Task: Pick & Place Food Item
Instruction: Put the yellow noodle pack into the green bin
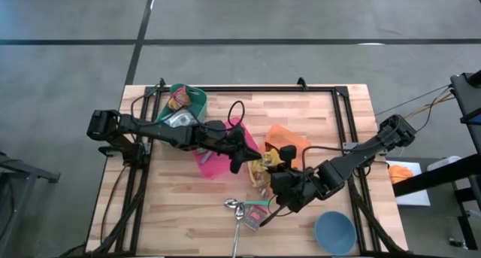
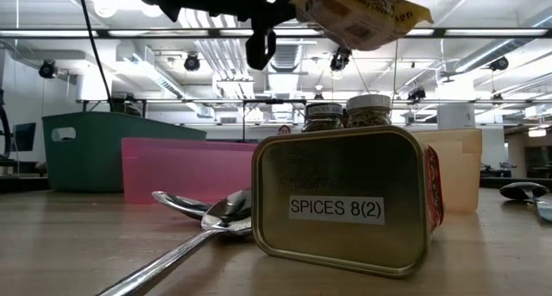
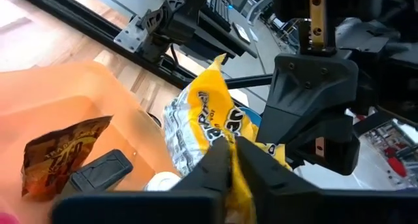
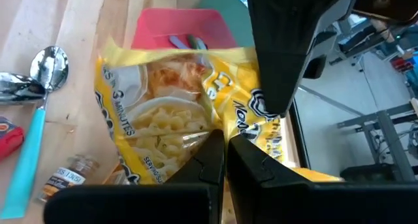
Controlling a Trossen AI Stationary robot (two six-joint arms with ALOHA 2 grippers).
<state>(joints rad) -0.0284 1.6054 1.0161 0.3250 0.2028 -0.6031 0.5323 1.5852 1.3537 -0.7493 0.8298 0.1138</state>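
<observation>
**Noodle packet held between two hands above the desk**

Spice tin (image 2: pixel 345 201) labelled "SPICES 8(2)" lies nearest the low camera, with spoons (image 2: pixel 203 214) beside it, near the desk's (image 1: pixel 188 205) front edge. Above the middle of the desk the yellow noodle packet (image 1: pixel 263 166) hangs clear of the wood. Left hand (image 3: pixel 232 152) has its fingers pressed together on one edge of the packet; right hand (image 4: pixel 225 149) pinches another edge. Pink bin (image 1: pixel 214 159) and orange bin (image 1: pixel 289 138) flank the packet, and a green bin (image 1: pixel 192 100) sits at the back-left.
</observation>
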